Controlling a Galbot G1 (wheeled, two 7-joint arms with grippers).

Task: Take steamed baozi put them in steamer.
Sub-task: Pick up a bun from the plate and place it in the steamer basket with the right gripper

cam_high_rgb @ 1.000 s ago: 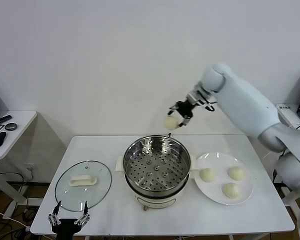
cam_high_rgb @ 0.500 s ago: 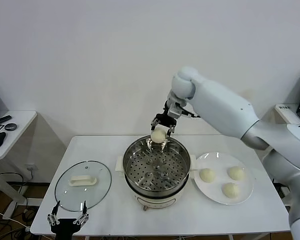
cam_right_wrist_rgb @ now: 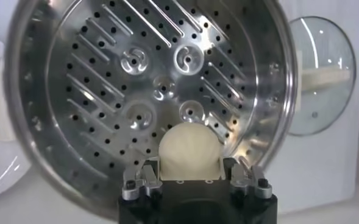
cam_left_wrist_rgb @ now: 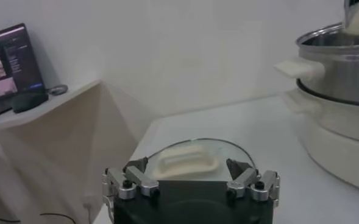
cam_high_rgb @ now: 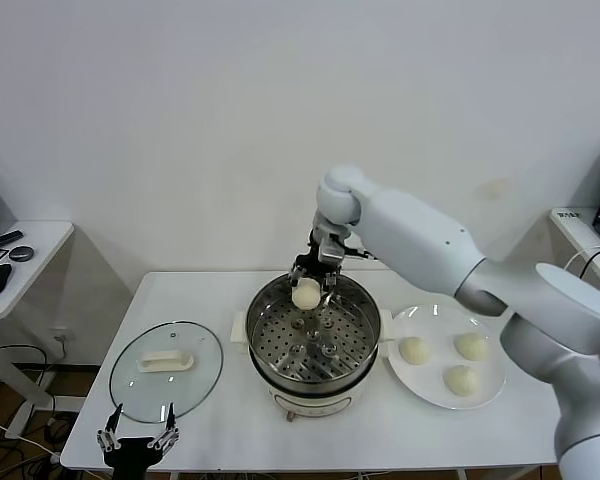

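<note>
Head view, nearest first: left pincer (cam_high_rgb: 137, 440) is sitting parked at the front edge of the surface (cam_high_rgb: 230, 430), fingers spread wide, nothing between them, just in front of the glass lid (cam_high_rgb: 166, 369). Behind that, the steamer (cam_high_rgb: 315, 340) is standing mid-surface with its perforated tray (cam_high_rgb: 310, 345) bare, no bun in it yet. To its right the white plate (cam_high_rgb: 485, 390) is carrying three baozi (cam_high_rgb: 461, 380).

Farther back, the right pincer (cam_high_rgb: 311, 283) is pinching the fourth bun (cam_high_rgb: 306, 293), fingers pressed on both its sides. Change over the last second: the arm has been swinging in from high and to the right of the pot, behind its far rim, and dropping; the bun is now hanging just inside the far rim, above the tray. In the right wrist view the held bun (cam_right_wrist_rgb: 189, 152) is showing against the holes, toward the tray's edge, not its centre; cannot tell whether it is touching the metal.

Meaning for the task: carry phase is about finished, placing is starting. Probably a little more lowering, then release. One of four is nearly in; three are waiting on the plate.
</note>
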